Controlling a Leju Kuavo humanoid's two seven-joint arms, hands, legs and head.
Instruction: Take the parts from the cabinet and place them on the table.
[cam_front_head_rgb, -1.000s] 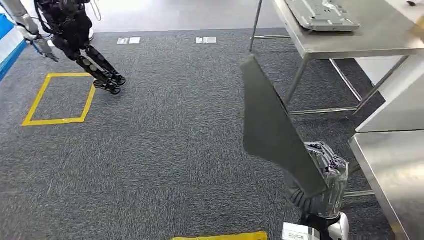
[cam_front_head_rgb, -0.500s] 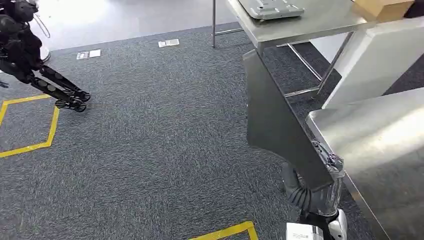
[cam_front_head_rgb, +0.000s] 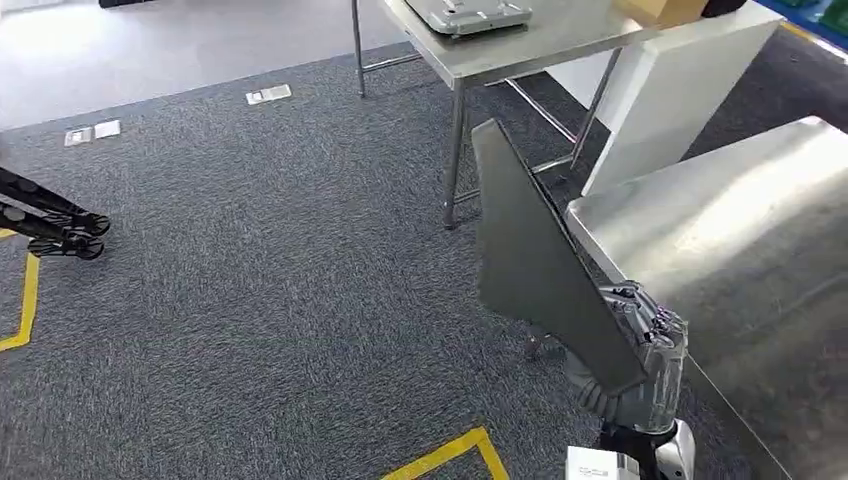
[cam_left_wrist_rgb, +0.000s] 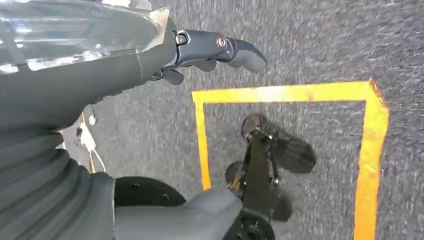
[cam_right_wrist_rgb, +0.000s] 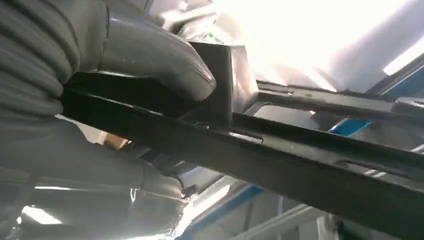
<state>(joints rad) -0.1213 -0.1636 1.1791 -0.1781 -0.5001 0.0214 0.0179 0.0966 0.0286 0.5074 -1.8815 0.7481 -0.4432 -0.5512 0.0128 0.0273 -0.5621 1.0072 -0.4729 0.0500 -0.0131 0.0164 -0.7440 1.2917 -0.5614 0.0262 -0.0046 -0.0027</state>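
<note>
My right hand (cam_front_head_rgb: 645, 360) grips the lower edge of a large dark grey flat panel (cam_front_head_rgb: 530, 260), which stands tilted upward over the carpet, just left of the near steel table (cam_front_head_rgb: 720, 220). In the right wrist view the thick grey thumb (cam_right_wrist_rgb: 150, 55) presses on the panel's dark edge (cam_right_wrist_rgb: 280, 165). A light grey metal part (cam_front_head_rgb: 465, 12) lies on the far steel table (cam_front_head_rgb: 520, 45). My left hand (cam_left_wrist_rgb: 215, 50) hangs over the carpet with its fingers stretched out and nothing in it.
Another robot's dark feet (cam_front_head_rgb: 50, 215) stand at the left edge. Yellow tape (cam_front_head_rgb: 440, 455) marks the grey carpet near me, and a yellow taped square (cam_left_wrist_rgb: 370, 150) lies below my left hand. A white block (cam_front_head_rgb: 670, 80) and a cardboard box (cam_front_head_rgb: 665, 10) sit behind the tables.
The camera has turned: the whole scene slid left and the near steel table now takes up more of the right side. The panel stays in my right hand.
</note>
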